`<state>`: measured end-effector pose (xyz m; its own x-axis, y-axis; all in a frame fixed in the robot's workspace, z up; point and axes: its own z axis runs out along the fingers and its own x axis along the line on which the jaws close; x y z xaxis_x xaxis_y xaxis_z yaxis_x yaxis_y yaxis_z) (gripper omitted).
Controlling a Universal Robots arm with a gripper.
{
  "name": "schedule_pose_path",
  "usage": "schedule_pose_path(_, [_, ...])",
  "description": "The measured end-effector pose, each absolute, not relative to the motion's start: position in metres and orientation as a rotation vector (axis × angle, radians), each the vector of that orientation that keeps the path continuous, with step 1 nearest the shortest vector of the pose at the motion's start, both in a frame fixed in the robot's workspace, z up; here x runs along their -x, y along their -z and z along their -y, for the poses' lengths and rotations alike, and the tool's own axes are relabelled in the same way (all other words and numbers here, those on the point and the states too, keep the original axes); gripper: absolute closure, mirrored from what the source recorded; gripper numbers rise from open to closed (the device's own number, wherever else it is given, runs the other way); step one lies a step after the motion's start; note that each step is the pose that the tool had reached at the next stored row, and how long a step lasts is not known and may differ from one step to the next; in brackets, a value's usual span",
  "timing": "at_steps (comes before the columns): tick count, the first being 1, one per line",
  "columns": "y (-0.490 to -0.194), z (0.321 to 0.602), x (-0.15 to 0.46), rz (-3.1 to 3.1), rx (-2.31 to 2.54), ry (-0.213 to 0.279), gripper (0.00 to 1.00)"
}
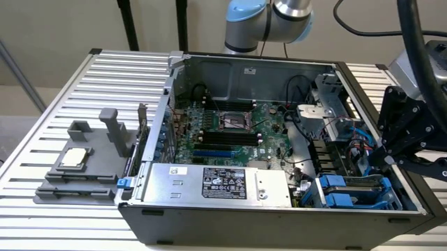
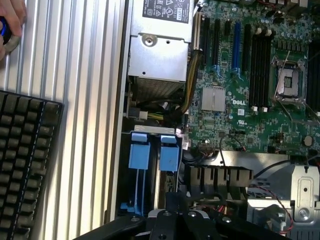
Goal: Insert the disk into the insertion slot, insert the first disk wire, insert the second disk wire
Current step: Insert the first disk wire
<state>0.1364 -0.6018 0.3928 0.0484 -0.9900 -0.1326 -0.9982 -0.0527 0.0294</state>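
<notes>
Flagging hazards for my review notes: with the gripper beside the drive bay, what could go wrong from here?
Loose cables lie right beside the slot, close to the gripper; they might snag or get pinched. A person's hand is on the table near the keyboard, possibly within the arm's reach.

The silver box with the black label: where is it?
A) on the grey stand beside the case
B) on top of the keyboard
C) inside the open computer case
C: the silver box lies within the walls of the dark computer case, right beside the green circuit board.
</notes>
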Motion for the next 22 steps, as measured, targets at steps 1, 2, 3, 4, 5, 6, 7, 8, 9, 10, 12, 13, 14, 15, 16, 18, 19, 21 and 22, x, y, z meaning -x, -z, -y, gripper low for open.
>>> schedule_pose_path(1, [-0.394,0.602,-0.138,-2.113,2.223,-0.182,0.89])
schedule_pose_path(2, [-0.396,0.601,-0.14,-2.114,2.224,-0.185,0.89])
schedule_pose_path(3, [-0.397,0.601,-0.143,-2.116,2.225,-0.187,0.89])
schedule_pose_path(4, [-0.398,0.601,-0.146,-2.116,2.225,-0.188,0.89])
schedule_pose_path(5, [-0.399,0.6,-0.149,-2.116,2.225,-0.189,0.89])
schedule_pose_path(6, [-0.399,0.6,-0.153,-2.117,2.226,-0.19,0.89])
schedule_pose_path(7, [-0.4,0.599,-0.157,-2.117,2.226,-0.19,0.89])
schedule_pose_path(8, [-0.399,0.599,-0.161,-2.117,2.226,-0.191,0.89])
schedule_pose_path(9, [-0.399,0.598,-0.165,-2.117,2.226,-0.191,0.89])
schedule_pose_path(10, [-0.399,0.597,-0.168,-2.117,2.226,-0.191,0.89])
schedule_pose_path(12, [-0.396,0.593,-0.172,-2.118,2.227,-0.191,0.89])
schedule_pose_path(13, [-0.394,0.591,-0.172,-2.118,2.227,-0.191,0.89])
schedule_pose_path(14, [-0.392,0.59,-0.172,-2.118,2.227,-0.191,0.89])
schedule_pose_path(15, [-0.39,0.589,-0.172,-2.118,2.227,-0.19,0.89])
schedule_pose_path(16, [-0.388,0.589,-0.172,-2.118,2.227,-0.19,0.89])
schedule_pose_path(18, [-0.385,0.589,-0.172,-2.118,2.228,-0.189,0.89])
schedule_pose_path(19, [-0.383,0.589,-0.172,-2.118,2.228,-0.189,0.89])
schedule_pose_path(21, [-0.38,0.588,-0.171,-2.118,2.228,-0.189,0.89])
schedule_pose_path(22, [-0.378,0.588,-0.17,-2.117,2.229,-0.189,0.89])
